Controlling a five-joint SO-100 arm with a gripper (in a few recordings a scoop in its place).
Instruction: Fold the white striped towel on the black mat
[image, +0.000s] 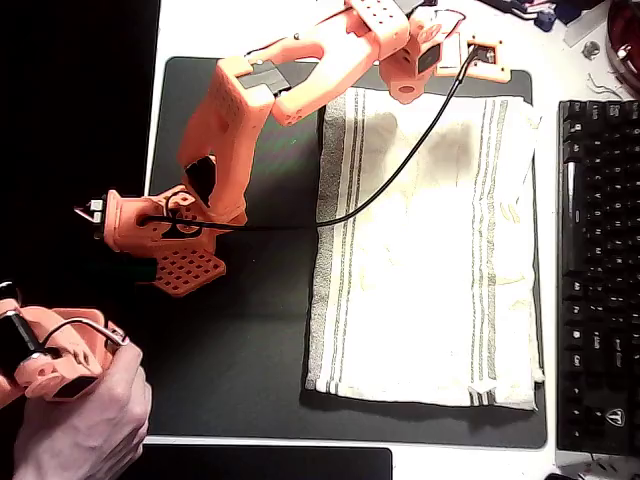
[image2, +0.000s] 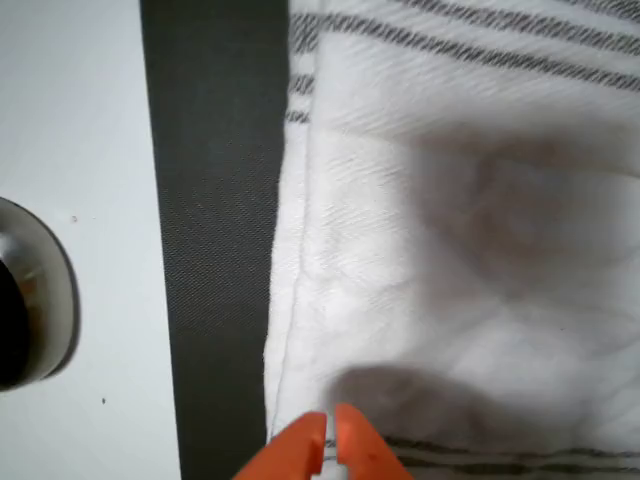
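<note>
A black keyboard (image: 600, 270) lies along the 3 o'clock edge of the overhead view, just beside the black mat (image: 240, 340) on the white bench (image: 250, 25). The towel (image: 425, 250) lies spread flat on the mat's 3 o'clock half, its stripes running from 12 to 6 o'clock; its far edge reaches the mat's edge next to the keyboard. A black cable (image: 390, 180) droops across the towel's 11 o'clock corner.

In the wrist view a round metallic object (image2: 30, 290) is cut off at 9 o'clock; what it is cannot be told. The arm's base sits at 9 o'clock on the mat, and the arm reaches up toward 12 o'clock, hiding part of the mat.

The fingers (image2: 330, 430) show in the wrist view pressed together, empty, over the towel's edge at 6 o'clock. Whether they touch the cloth cannot be told.
</note>
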